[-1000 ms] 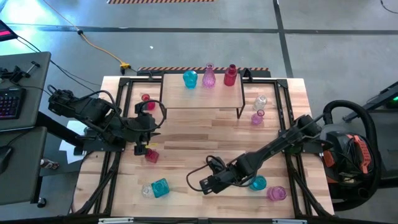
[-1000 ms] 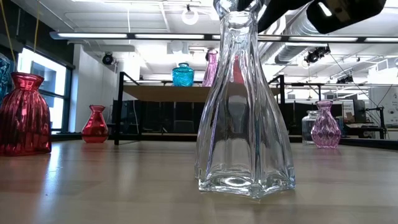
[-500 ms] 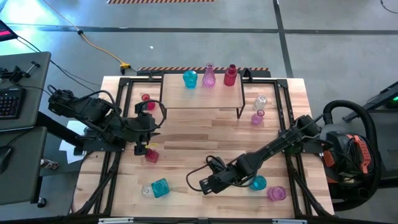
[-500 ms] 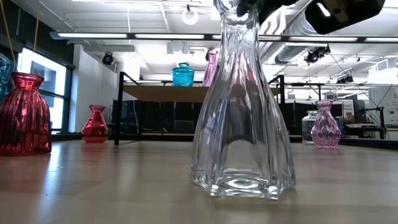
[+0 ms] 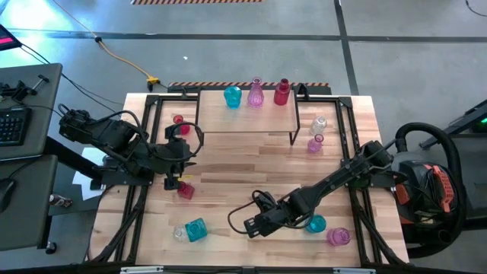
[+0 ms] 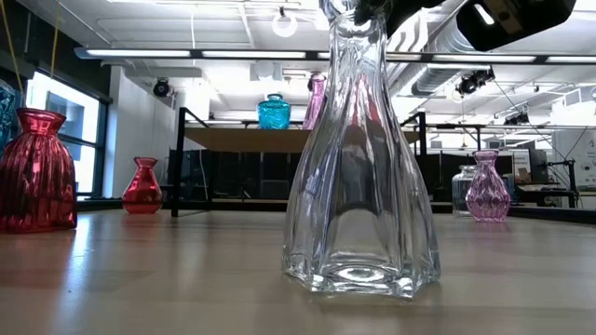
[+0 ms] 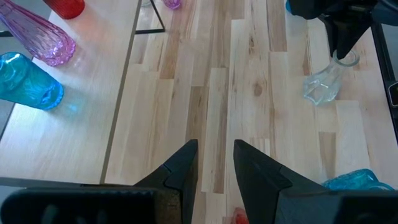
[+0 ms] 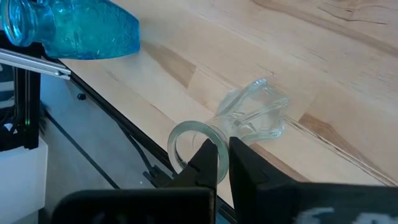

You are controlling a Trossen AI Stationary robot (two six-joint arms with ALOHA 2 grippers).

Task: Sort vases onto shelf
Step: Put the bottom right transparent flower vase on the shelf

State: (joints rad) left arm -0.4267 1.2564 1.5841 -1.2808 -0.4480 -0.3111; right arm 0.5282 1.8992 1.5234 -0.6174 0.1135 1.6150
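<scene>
Right wrist view shows the right gripper [image 8: 222, 163] pinching the clear vase's [image 8: 252, 118] rim near the table's [image 8: 348, 74] near edge; left gripper [image 7: 214, 163] slightly parted, empty

Vases [image 5: 232, 97] about twelve; shelf [image 5: 243, 118] one; robot arms [image 5: 114, 137] two.

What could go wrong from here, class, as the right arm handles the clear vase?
1. The right pincer pinches only the thin rim of the clear vase; smooth glass could slip out.
2. The vase's base looks slightly tilted on the table; it might topple.
3. A blue vase stands close beside the arm and could be knocked.
</scene>
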